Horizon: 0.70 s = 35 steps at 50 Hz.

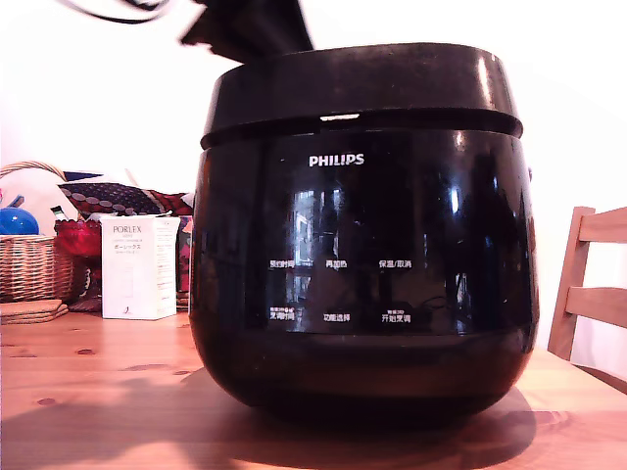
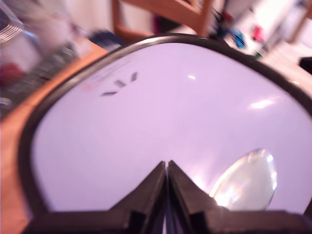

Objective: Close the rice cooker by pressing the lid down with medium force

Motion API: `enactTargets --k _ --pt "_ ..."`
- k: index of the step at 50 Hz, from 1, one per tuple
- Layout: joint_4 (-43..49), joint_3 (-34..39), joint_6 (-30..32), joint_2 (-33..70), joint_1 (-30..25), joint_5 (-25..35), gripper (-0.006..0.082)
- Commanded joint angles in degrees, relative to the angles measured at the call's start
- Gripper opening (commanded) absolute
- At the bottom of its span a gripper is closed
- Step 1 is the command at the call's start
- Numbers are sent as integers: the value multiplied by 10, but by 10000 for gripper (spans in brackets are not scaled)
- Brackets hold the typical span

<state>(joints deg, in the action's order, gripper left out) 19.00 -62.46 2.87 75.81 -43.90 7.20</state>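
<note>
Item: Philips rice cooker point(image 1: 362, 245), glossy black, centre of a wooden table point(image 1: 98, 392). Lid point(image 1: 358, 88) lies down on the body, a thin seam showing all round (latch state cannot be judged). Gripper point(image 2: 167, 168): clenched, fingertips pressed together, grasping nothing, poised over the lid top, which glares pale in the wrist view. In the exterior view a Porlex box point(image 1: 139, 266) stands at 9 o'clock of the cooker. Advice: press straight down near the front edge, steadily, until the seam closes.

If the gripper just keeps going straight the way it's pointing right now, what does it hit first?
Most likely the lid. In the wrist view the gripper, its fingertips together, points straight at the lid's pale glossy top, which fills the view ahead. The gap between them is hard to judge, since the picture is blurred.
</note>
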Motion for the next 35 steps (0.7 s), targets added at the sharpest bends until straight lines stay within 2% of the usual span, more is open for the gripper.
enactTargets --k 1,21,35 --pt "-22 46 -4 -11 -2 -8 -22" --pt "-185 206 -3 -115 -2 -12 -22" --pt "-227 250 -3 -114 -7 14 -22"
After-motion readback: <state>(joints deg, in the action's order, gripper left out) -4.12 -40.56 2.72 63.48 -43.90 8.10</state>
